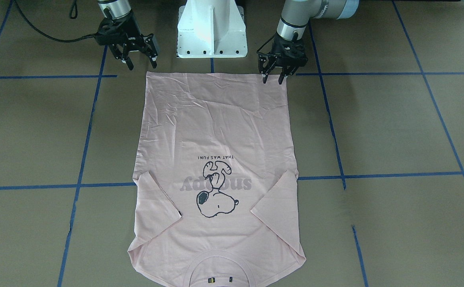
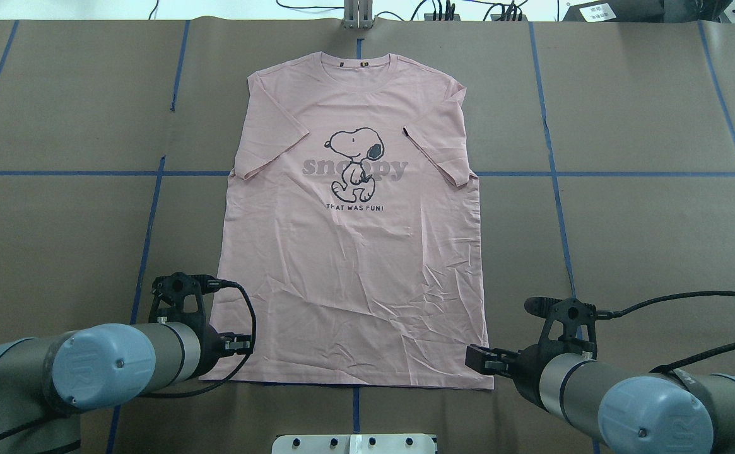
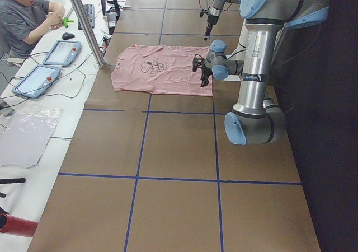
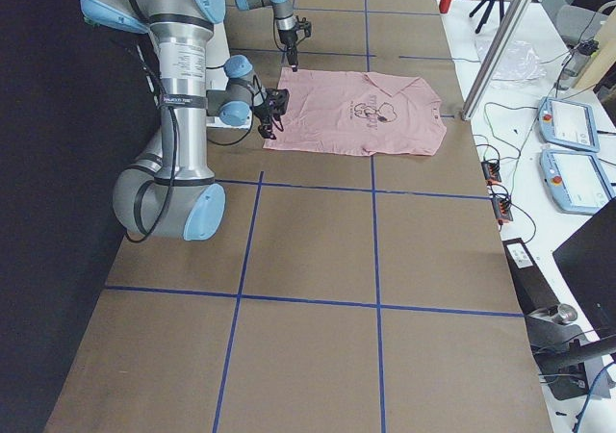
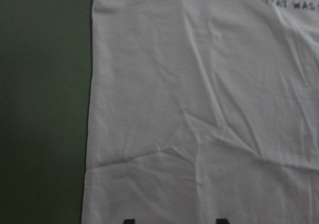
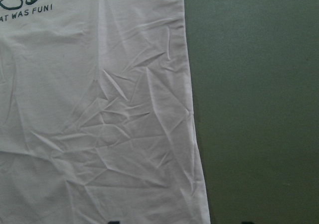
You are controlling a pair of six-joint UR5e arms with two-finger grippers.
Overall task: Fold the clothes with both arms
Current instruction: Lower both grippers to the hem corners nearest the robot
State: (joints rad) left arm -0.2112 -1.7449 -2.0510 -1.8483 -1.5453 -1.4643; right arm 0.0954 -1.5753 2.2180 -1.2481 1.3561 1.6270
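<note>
I had the T-shirt (image 2: 354, 265) flat and print up in the middle of the worktop (image 2: 626, 239), hem at the robot-side edge, collar toward the operators' edge, both sleeves tucked inward. The left gripper (image 1: 272, 79) sat at its hem corner, jaws spread, nothing in them. The right gripper (image 1: 141, 64) was also spread and empty, but in the front view it looked just short of its corner, toward the robot-side edge. I couldn't tell if either tip touched cloth. Risks as I judged them: right pinch closing on bare worktop or a sliver of hem; either grip taking only the top layer, so the back drags; uneven lift skewing the fold; tucked sleeves flopping out; hem creases pressed in.
</note>
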